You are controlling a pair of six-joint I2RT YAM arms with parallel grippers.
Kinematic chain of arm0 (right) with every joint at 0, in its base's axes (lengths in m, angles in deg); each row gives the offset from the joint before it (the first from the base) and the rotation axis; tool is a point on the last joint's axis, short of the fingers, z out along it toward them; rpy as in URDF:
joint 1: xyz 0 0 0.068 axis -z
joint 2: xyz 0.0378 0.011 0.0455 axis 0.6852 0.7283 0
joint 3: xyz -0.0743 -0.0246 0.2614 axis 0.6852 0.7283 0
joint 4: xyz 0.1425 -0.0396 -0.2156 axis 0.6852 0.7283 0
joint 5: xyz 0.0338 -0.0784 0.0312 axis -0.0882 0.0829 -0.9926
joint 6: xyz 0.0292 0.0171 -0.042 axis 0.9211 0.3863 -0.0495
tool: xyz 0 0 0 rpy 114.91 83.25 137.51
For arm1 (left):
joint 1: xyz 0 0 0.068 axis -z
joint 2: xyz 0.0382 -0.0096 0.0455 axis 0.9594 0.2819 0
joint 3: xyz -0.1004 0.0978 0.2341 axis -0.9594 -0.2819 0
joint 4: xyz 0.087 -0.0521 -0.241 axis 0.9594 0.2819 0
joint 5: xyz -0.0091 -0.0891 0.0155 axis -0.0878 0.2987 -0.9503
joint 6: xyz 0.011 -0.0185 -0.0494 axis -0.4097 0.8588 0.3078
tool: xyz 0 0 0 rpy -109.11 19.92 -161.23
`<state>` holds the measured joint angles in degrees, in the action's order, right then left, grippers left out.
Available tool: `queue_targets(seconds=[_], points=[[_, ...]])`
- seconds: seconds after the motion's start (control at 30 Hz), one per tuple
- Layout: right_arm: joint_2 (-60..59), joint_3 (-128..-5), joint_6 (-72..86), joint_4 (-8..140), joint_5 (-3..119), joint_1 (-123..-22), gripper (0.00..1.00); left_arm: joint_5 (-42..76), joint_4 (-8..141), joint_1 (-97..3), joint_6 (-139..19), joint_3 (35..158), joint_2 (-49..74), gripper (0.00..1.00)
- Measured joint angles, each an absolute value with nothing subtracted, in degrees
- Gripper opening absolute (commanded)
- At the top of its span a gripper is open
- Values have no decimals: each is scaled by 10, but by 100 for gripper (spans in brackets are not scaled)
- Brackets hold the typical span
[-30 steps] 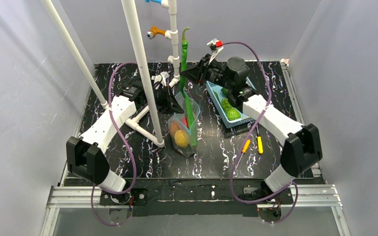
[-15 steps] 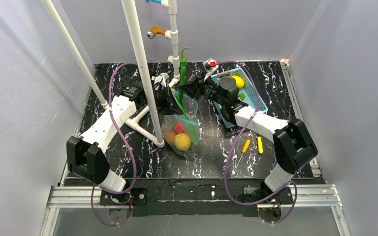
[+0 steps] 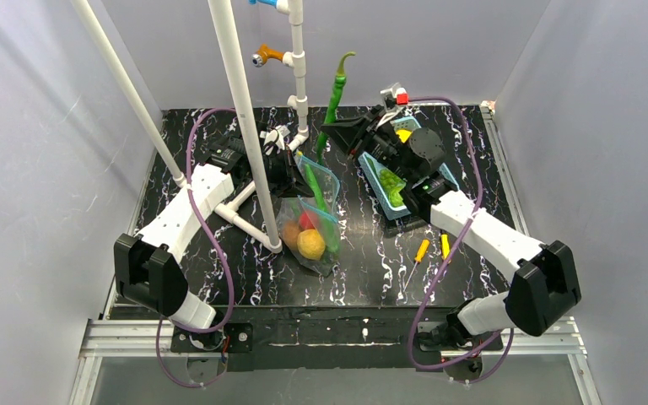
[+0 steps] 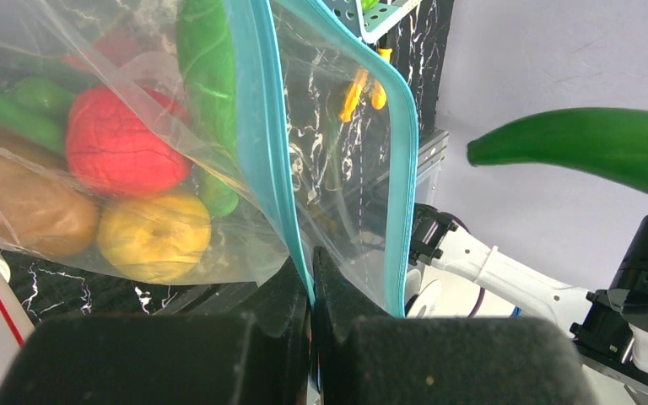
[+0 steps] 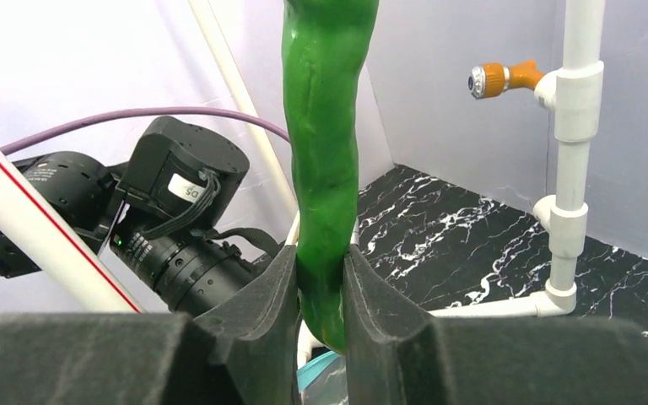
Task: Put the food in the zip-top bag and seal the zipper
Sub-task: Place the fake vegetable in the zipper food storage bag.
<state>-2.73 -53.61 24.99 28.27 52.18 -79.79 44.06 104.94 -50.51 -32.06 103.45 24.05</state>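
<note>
The clear zip-top bag [image 3: 307,221] stands on the black table with its mouth up and open. My left gripper [image 3: 290,167] [image 4: 310,275] is shut on the near side of the teal zipper [image 4: 263,135], holding that edge up. Inside the bag lie a red piece [image 4: 122,143], a yellow-orange fruit [image 4: 153,238], a brown round fruit [image 4: 25,211] and a green pod [image 4: 207,76]. My right gripper [image 3: 343,133] [image 5: 321,272] is shut on the lower end of another long green pod [image 3: 334,97] [image 5: 329,126], held upright, above and to the right of the bag's mouth.
A light-blue basket [image 3: 369,160] with green and yellow pieces sits under my right arm. Two orange-handled screwdrivers [image 3: 423,249] lie at the front right. White pipes [image 3: 240,101] rise beside the bag, one with an orange fitting [image 3: 268,56].
My right gripper has barely moved and still holds its green pod near the bag's mouth. The left gripper still holds the zipper edge; the bag has shifted slightly.
</note>
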Motion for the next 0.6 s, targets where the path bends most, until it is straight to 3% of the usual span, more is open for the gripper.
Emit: queue_targets(seconds=[0.43, 0.5, 0.6], points=[[64, -500, 287, 202, 549, -831, 26, 441, 1050, -505, -323, 1034, 240, 0], [83, -489, 302, 178, 554, -837, 33, 441, 1050, -505, -323, 1034, 240, 0], [100, -469, 321, 161, 562, -841, 51, 441, 1050, -505, -325, 1034, 240, 0]])
